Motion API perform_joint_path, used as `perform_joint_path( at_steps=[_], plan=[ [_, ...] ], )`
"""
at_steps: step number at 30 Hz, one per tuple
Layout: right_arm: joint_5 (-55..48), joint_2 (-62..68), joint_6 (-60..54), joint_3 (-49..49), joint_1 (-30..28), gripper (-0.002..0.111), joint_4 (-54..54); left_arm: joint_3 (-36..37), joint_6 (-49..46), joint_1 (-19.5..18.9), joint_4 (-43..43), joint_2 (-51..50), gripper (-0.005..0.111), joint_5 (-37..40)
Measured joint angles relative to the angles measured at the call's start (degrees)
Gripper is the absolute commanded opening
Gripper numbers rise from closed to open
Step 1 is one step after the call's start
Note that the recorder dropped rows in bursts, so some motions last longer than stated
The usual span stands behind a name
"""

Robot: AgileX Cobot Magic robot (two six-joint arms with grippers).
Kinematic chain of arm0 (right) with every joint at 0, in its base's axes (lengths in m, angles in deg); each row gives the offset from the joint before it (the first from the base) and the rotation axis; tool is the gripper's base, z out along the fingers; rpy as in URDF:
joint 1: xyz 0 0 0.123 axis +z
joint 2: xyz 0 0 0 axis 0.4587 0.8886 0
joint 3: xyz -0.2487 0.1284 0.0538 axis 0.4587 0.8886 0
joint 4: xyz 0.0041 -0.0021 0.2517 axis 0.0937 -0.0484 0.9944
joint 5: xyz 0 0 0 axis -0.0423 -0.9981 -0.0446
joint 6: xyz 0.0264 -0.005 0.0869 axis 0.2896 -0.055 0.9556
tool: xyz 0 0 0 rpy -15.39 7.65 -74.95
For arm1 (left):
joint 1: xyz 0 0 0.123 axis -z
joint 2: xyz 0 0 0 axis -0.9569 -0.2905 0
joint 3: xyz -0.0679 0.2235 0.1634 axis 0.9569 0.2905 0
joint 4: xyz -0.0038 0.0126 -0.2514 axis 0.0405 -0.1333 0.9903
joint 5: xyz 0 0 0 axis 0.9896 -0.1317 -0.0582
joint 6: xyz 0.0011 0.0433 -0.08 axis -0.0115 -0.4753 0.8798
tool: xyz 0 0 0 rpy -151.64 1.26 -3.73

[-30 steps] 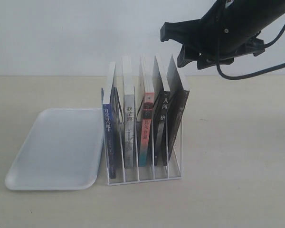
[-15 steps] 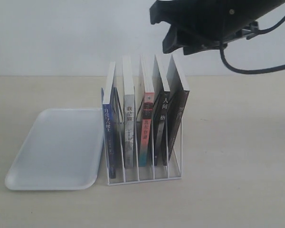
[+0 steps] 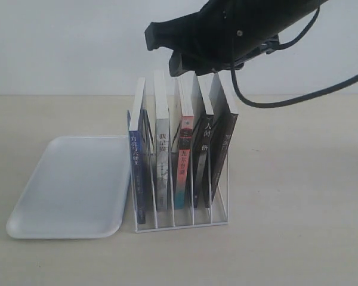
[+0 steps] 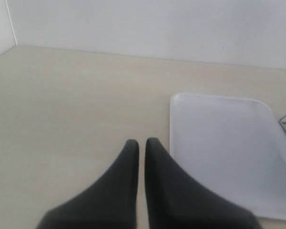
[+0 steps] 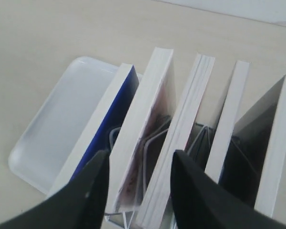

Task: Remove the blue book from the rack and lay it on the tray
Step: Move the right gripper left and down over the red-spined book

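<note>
Overhead, the right gripper (image 3: pixel 161 50) hangs above the one rack (image 3: pixel 182 226), its fingers spread apart with nothing between them. Five books stand below it, one to a slot. The blue book (image 3: pixel 137 161) is in the end slot, just outside one finger on the side towards the single tray (image 3: pixel 65 185), which lies flat beside the rack. The left gripper (image 4: pixel 142 143) has its fingers together, with the tray near its tips. Everything sits on a pale beige table (image 3: pixel 298 208) before a plain white wall (image 3: pixel 59 47).
</note>
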Motion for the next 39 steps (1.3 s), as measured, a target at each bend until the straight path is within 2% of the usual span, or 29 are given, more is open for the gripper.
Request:
perform_joint_path(
  at_steps=[17, 27, 39],
  plan=[
    [5.35, 6.23, 0.69, -0.60, 0.04, 0.040, -1.48, 0.00, 0.00, 0.00, 0.00, 0.00, 0.004, 0.00],
    [4.20, 6.31, 9.80, -0.60, 0.04, 0.040, -12.63, 0.00, 0.00, 0.00, 0.00, 0.00, 0.004, 0.00],
    [3.75, 6.31, 10.76, -0.60, 0.04, 0.040, -11.76, 0.00, 0.00, 0.00, 0.00, 0.00, 0.004, 0.00]
  ],
)
